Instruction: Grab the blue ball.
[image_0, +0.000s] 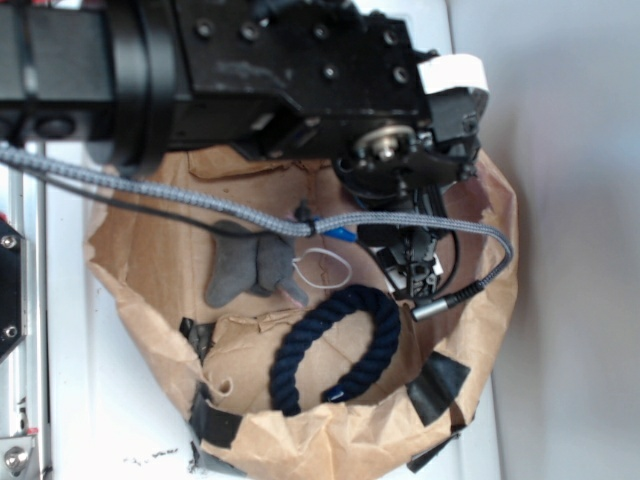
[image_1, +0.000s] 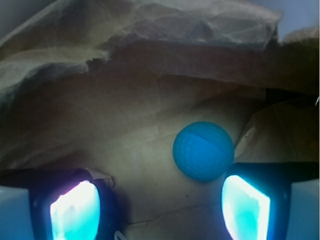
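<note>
In the wrist view the blue ball (image_1: 203, 151), small, turquoise and finely dimpled, rests on brown paper just ahead of my gripper (image_1: 160, 207). It lies nearer the right fingertip (image_1: 246, 206) than the left one (image_1: 75, 212). The jaws stand wide apart with only bare paper between them, so the gripper is open. In the exterior view my gripper (image_0: 412, 272) hangs over the paper nest, and the ball is hidden beneath the arm.
A crumpled brown paper bag (image_0: 140, 260) forms a bowl with raised walls all round. Inside lie a grey plush toy (image_0: 250, 265) and a dark navy rope ring (image_0: 340, 345). A grey braided cable (image_0: 200, 205) crosses above them.
</note>
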